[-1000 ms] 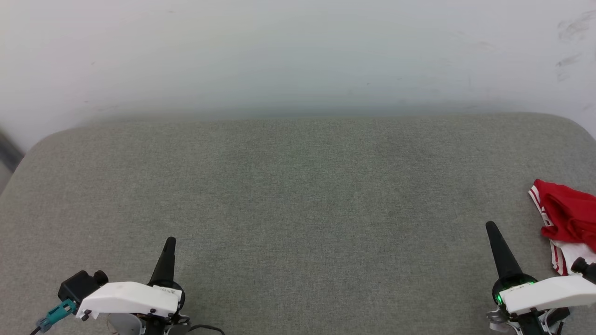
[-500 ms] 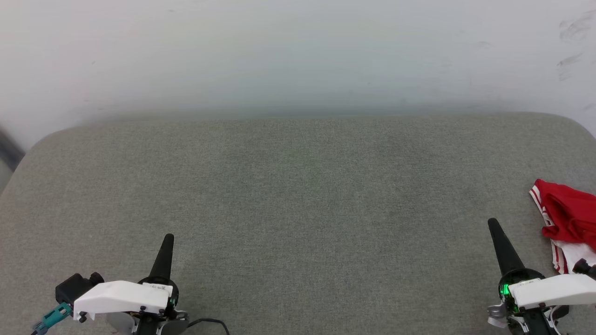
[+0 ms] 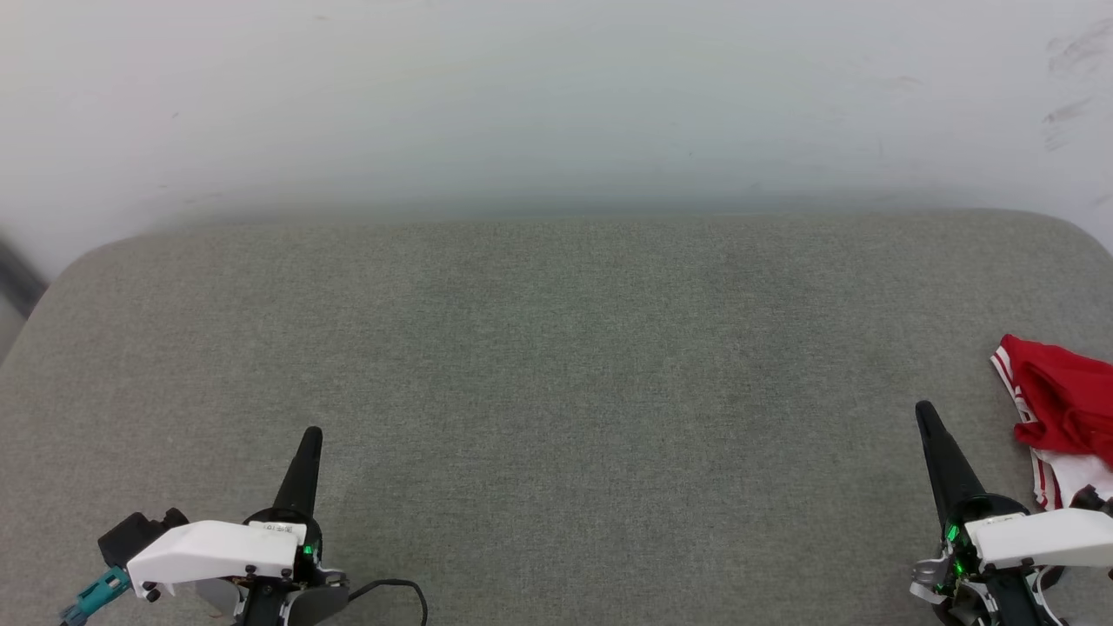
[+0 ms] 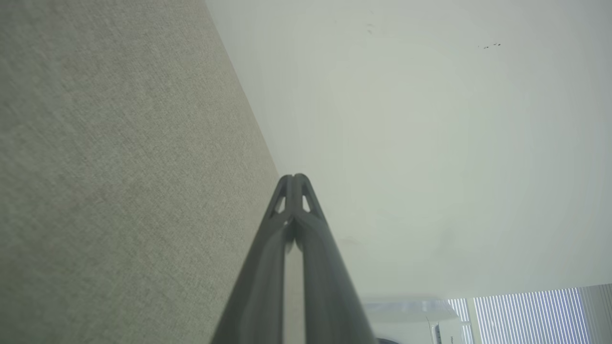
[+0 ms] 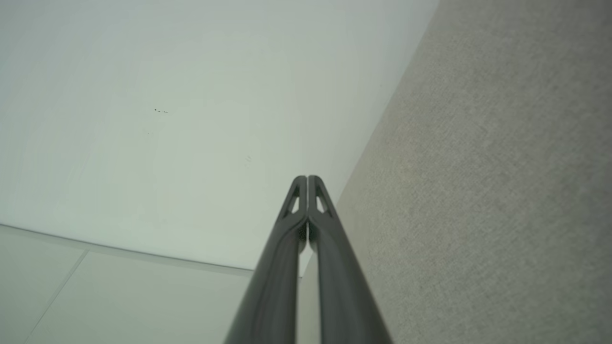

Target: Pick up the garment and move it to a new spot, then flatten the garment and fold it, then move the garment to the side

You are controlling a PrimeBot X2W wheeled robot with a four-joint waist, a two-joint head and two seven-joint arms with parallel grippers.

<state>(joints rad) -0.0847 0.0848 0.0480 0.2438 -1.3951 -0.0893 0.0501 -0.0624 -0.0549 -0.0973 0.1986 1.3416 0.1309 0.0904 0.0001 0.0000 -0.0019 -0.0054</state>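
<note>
Left end effector (image 3: 309,439): fingers pressed together with nothing between them; the left wrist view confirms it (image 4: 293,179). It sits low over the near-left part of the grey fabric-topped desk (image 3: 556,365), tip pointing ahead at the wall (image 3: 556,104). It carries no load and looks parked.

Ahead of both end effectors and between them there is only desk fabric. That is likely the working area for spreading and folding.

Right end effector (image 3: 927,417): fingers also together and gripping nothing, confirmed in the right wrist view (image 5: 307,179). It holds the same low, forward-pointing pose at the near right.

The garment (image 3: 1065,404) lies on the desk just outboard of the right end effector, to its right and level with its fingers. The two are not touching. Red cloth is bunched over a white panel with striped trim. The frame edge crops it and the right wrist housing partly covers it.

Judgement: what shows looks rumpled rather than squared off, but most of it is out of frame. A heap at the desk's right side fits a garment waiting to be picked up, or one already put aside. The right arm is the closer one to it.
</note>
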